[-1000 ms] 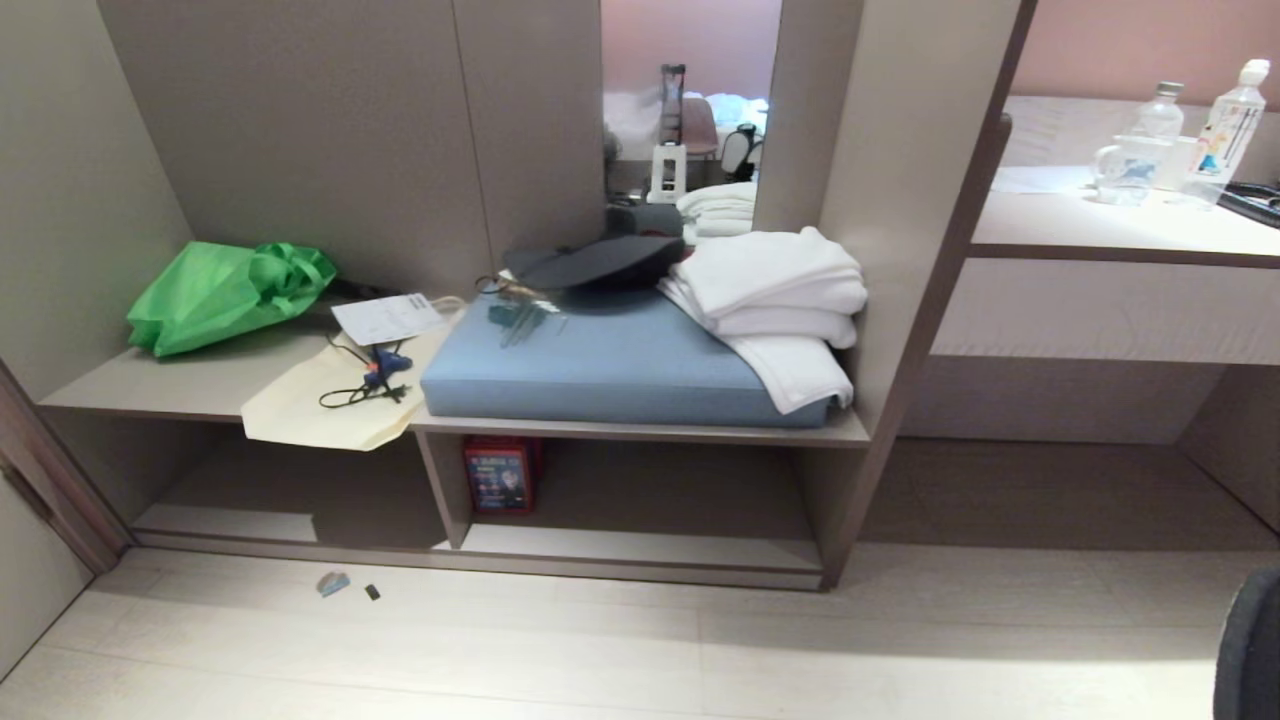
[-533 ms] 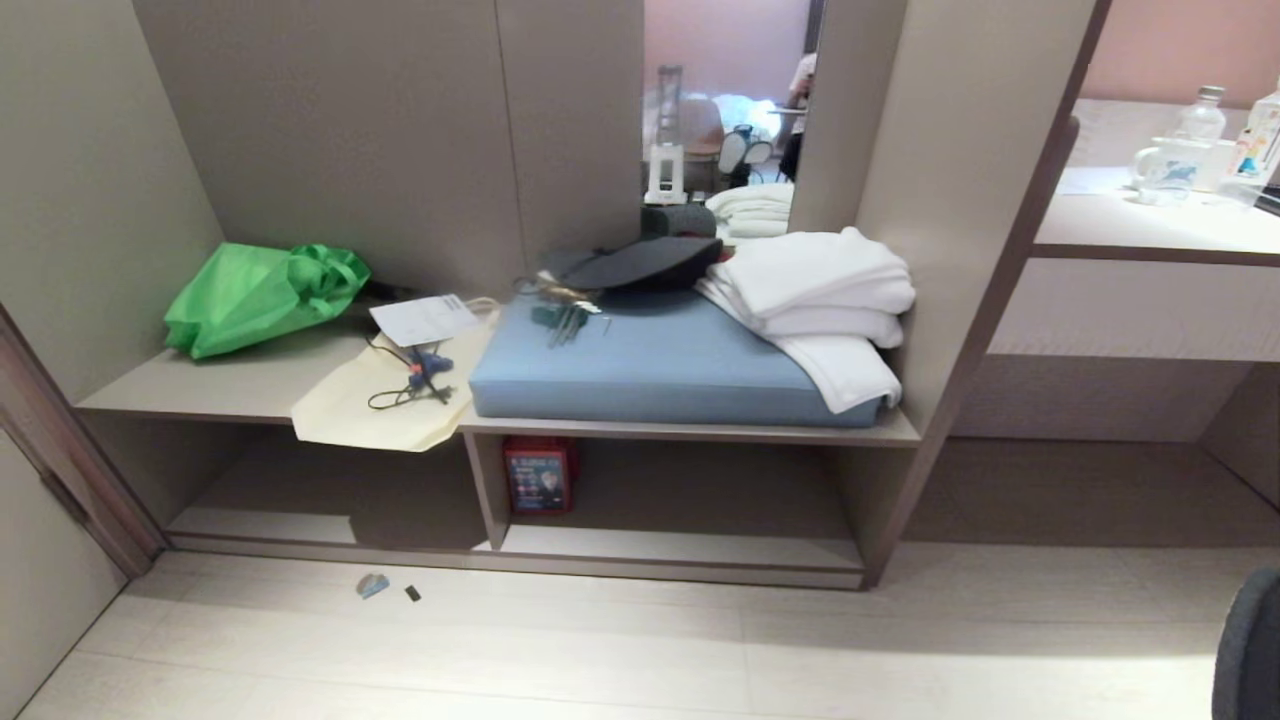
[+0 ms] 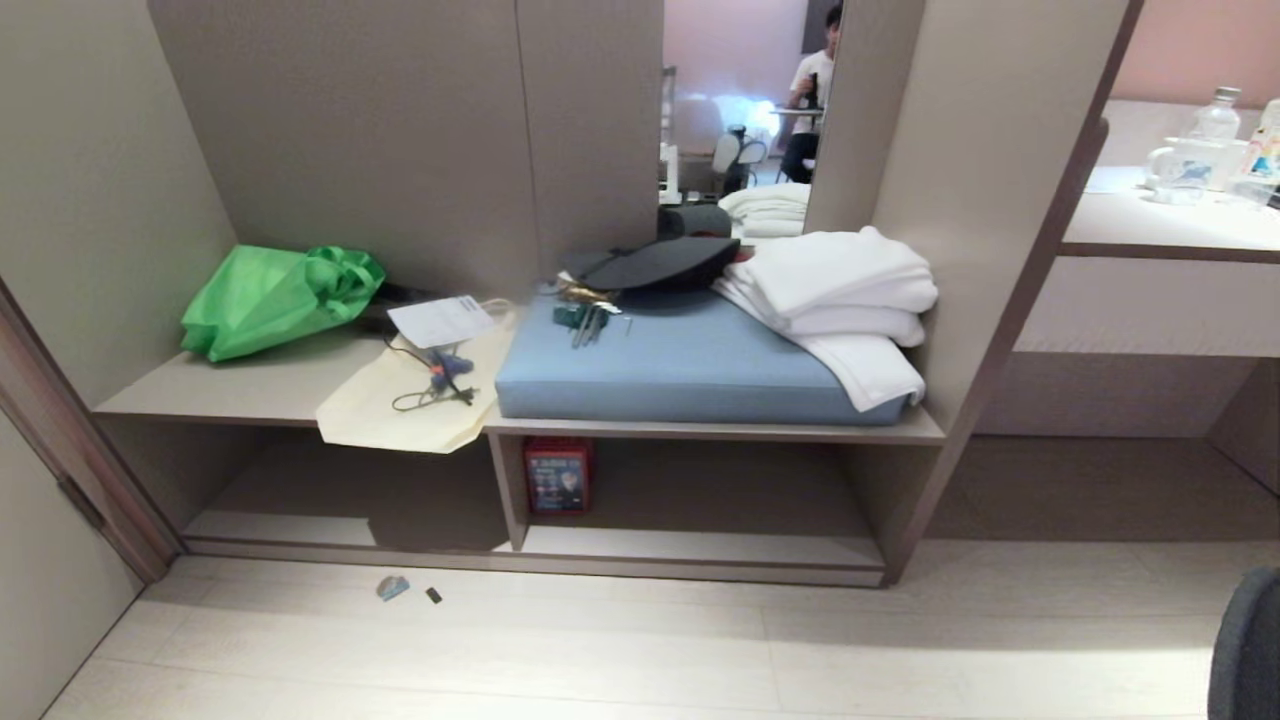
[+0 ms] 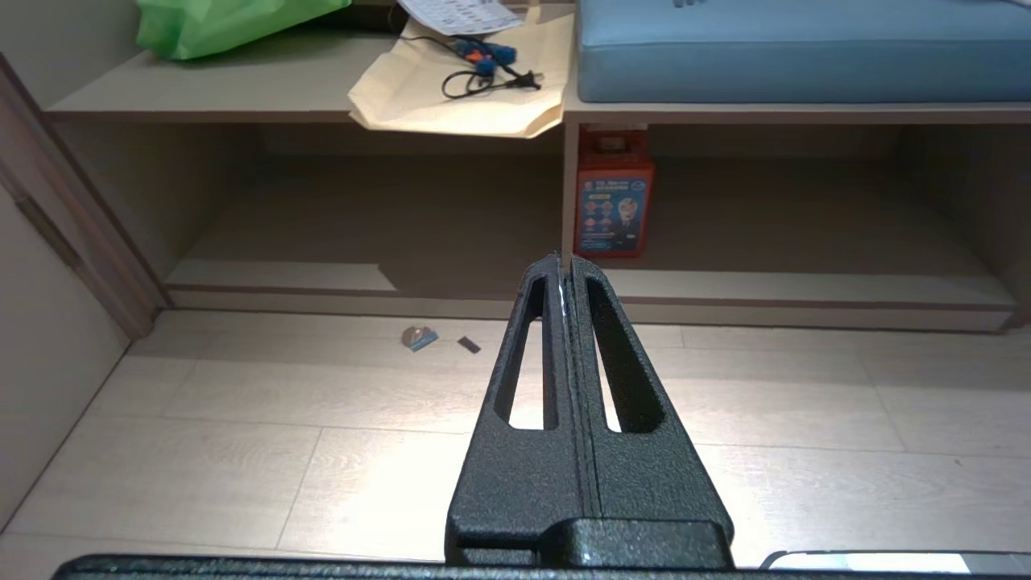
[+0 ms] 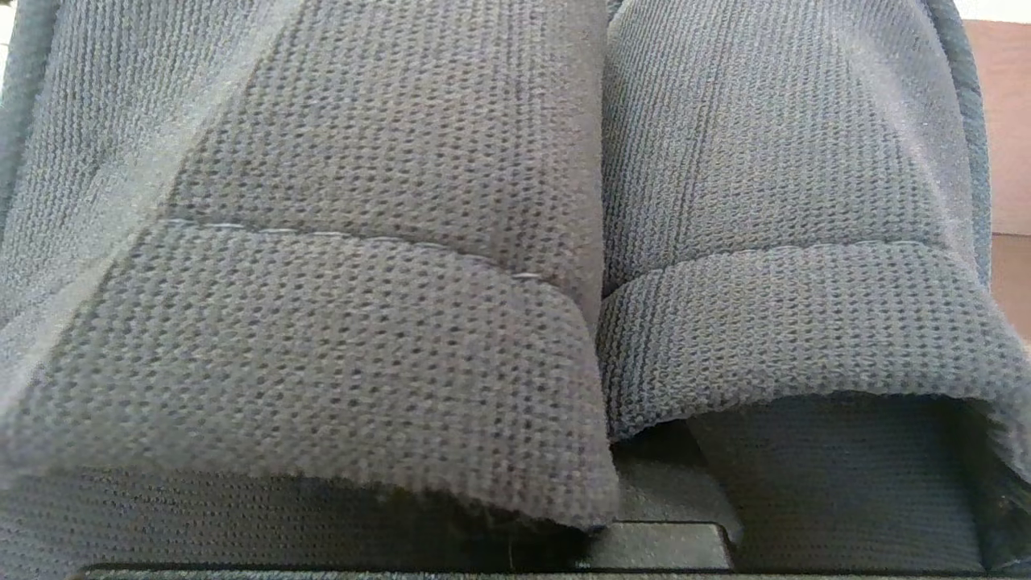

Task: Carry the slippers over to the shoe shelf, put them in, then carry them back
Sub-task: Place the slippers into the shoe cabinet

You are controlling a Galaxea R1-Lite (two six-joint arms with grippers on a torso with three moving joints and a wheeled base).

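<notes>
Against the right wrist camera the slippers (image 5: 515,266) fill the frame: two soft, coarse-knit dark grey uppers side by side, each with a folded cuff. The right gripper's fingers are hidden beneath them; it is clamped fully closed on the pair. At the head view's lower right edge only a dark sliver of slipper shows. The left gripper (image 4: 564,262) hangs empty over pale plank floor, its slotted black fingers pressed together. The shelf (image 3: 700,550), taupe laminate with a pale base board, stands ahead.

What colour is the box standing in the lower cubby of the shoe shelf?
Red with a blue front label; the box shows best in the left wrist view.
</notes>
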